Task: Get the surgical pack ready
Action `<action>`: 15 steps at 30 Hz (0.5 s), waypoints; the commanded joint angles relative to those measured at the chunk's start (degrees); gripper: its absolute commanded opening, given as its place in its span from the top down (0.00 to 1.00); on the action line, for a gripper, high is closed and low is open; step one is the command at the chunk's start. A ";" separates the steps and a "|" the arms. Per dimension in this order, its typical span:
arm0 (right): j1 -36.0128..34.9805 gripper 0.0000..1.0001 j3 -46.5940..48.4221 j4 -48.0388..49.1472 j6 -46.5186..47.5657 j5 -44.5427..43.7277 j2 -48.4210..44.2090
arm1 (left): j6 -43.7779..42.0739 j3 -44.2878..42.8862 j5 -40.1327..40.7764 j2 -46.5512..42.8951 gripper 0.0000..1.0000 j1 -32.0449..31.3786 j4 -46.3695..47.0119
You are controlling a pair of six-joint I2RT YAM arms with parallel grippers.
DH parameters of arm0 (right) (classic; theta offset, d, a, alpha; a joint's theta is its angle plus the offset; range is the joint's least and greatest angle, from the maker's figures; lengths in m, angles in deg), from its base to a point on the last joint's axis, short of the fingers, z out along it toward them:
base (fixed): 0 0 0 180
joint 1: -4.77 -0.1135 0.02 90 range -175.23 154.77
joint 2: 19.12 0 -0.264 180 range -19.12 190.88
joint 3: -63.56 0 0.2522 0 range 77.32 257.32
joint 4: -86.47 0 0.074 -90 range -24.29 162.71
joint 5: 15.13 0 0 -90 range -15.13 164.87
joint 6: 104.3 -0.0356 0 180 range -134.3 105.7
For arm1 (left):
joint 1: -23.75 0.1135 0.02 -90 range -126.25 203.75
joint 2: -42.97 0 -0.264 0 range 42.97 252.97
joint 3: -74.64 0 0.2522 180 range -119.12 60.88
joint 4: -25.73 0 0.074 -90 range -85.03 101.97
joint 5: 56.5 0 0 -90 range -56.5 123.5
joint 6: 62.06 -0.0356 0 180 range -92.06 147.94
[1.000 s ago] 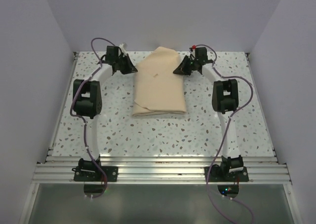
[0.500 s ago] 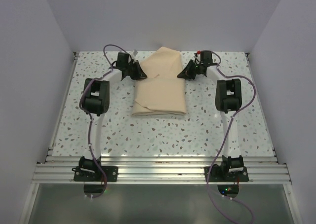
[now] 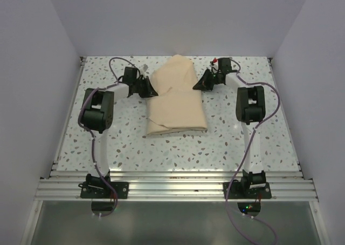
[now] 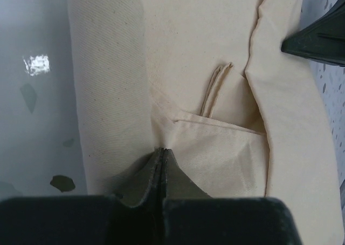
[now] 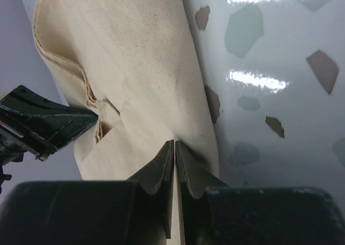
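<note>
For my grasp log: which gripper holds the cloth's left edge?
The left gripper, shut on the left edge of the cloth; the right gripper pinches the right edge.

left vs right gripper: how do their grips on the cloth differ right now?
The left gripper pinches the beige cloth at its left edge; the right gripper pinches its right edge. The left gripper bites further in, puckering cloth toward it; the right gripper bites the very rim, beside the speckled table. Both have jaws shut on the cloth.

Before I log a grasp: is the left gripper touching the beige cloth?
Touching. The left wrist view shows the left gripper shut, with the beige cloth pinched between its fingertips.
</note>
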 commanded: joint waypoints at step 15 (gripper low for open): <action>-1.34 0.50 -4.33 2.42 4.80 -18.04 -13.94 | -4.57 -6.95 8.43 -6.63 0.64 3.42 -7.89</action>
